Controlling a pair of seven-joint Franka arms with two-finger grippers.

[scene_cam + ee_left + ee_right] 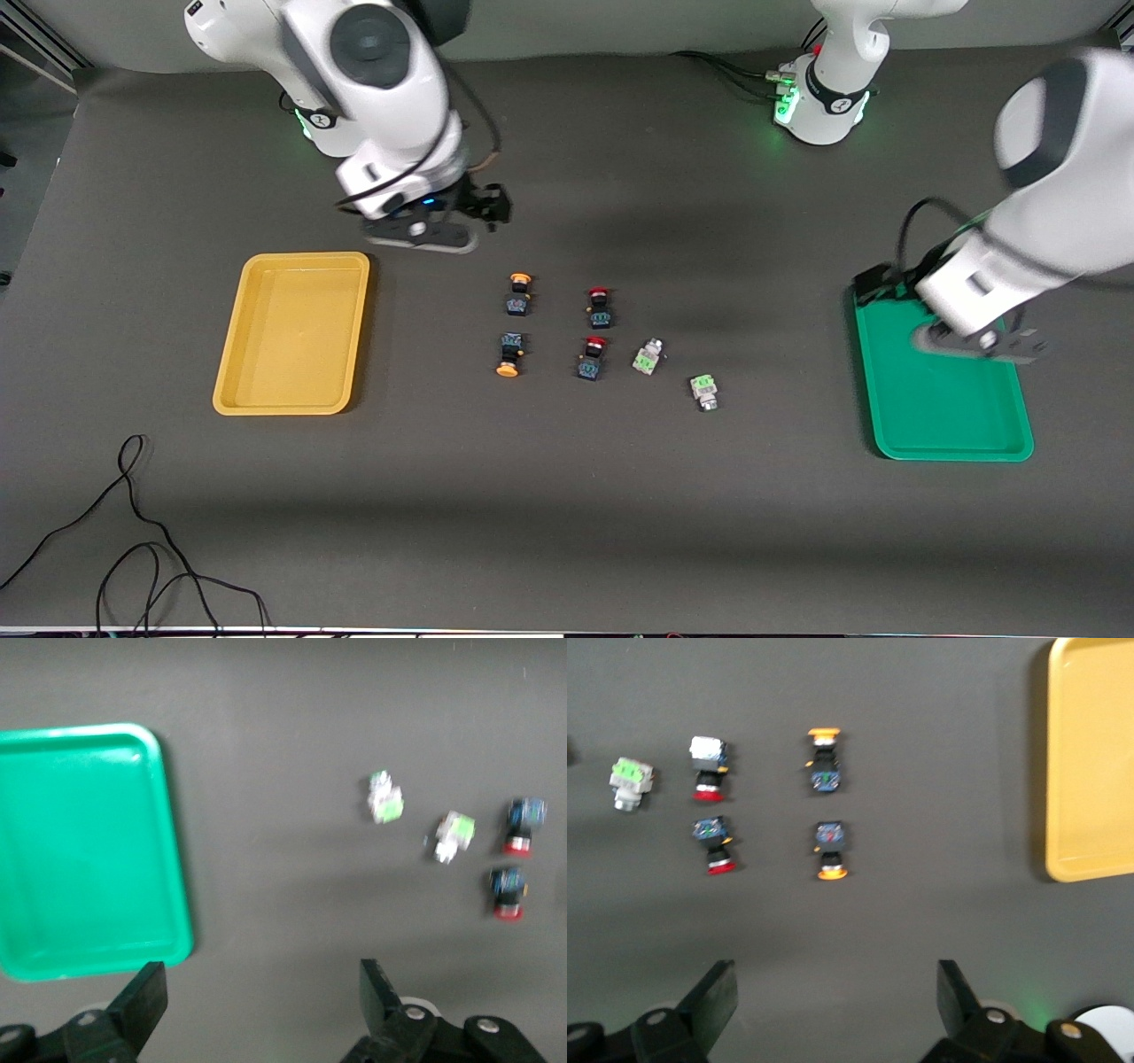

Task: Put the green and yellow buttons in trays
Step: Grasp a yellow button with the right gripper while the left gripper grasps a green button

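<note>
Two yellow-capped buttons [520, 292] [509, 354] and two green buttons [648, 356] [705, 391] lie on the mat between the yellow tray [292, 266] and the green tray [943, 443]. My right gripper [485, 208] is open and empty, above the mat near the yellow-capped buttons [825, 762] [830, 850], its own gripper [833, 997] short of them. My left gripper [877, 283] is open and empty over the green tray's corner. In the left wrist view the gripper [261, 992] is beside the green tray [177, 904], with the green buttons [385, 797] [454, 835] apart from it.
Two red-capped switches [600, 306] [592, 357] lie between the yellow-capped and green buttons. A black cable [133, 532] curls on the mat near the front camera at the right arm's end. Both trays hold nothing.
</note>
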